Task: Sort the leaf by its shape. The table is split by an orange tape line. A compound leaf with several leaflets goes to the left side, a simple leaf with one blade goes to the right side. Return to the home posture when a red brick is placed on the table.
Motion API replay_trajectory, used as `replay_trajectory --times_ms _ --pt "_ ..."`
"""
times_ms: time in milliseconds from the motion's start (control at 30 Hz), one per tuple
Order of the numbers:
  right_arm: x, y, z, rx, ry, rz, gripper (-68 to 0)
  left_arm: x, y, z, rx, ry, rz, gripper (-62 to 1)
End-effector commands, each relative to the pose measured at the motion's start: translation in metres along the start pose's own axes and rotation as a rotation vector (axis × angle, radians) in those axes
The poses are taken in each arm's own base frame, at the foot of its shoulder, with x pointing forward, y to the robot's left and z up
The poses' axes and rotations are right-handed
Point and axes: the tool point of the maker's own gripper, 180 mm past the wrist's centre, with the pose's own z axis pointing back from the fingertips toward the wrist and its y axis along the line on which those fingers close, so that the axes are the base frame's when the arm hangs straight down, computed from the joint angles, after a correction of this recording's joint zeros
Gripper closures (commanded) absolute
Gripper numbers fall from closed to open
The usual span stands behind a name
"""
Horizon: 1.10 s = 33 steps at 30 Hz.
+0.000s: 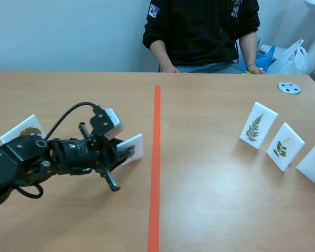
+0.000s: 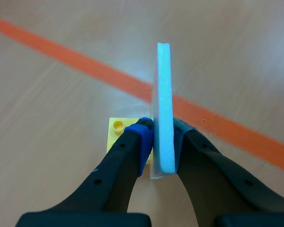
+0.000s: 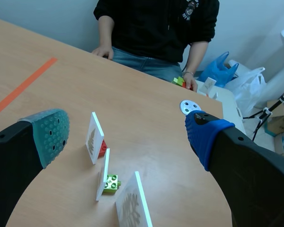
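Tools: left tool (image 2: 162,127) clamped on upright white card (image 2: 164,90); right tool (image 3: 128,132) spread wide, touching nothing.

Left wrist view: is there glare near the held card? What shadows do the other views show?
Left wrist view: a pale sheen on the table beside the white card clamped in the left gripper. Scene view: a soft shadow under that gripper. Right wrist view: faint shadows by the standing cards.

A person (image 1: 202,26) in a black top seated at the far side, grey perforated disc (image 1: 289,87) far right on the wooden counter (image 1: 210,210), blue bag (image 1: 266,55) and white plastic bag (image 1: 294,58) beyond it
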Motion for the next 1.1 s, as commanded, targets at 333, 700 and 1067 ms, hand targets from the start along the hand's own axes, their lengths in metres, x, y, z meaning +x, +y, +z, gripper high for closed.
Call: replay_trajectory --times_ms 333,700,1067 --pt "0.013 -0.003 -0.002 -0.002 -0.043 0.012 -50.4 -0.026 0.079 0.089 0.262 -0.008 0.183 -5.7" --pt "0.013 -0.003 -0.002 -0.002 -0.043 0.012 -50.4 -0.060 0.102 0.145 0.397 0.036 0.267 -5.7" --pt "0.013 -0.003 -0.002 -0.002 -0.044 0.012 -50.4 -0.080 0.106 0.164 0.476 0.088 0.279 -5.7"
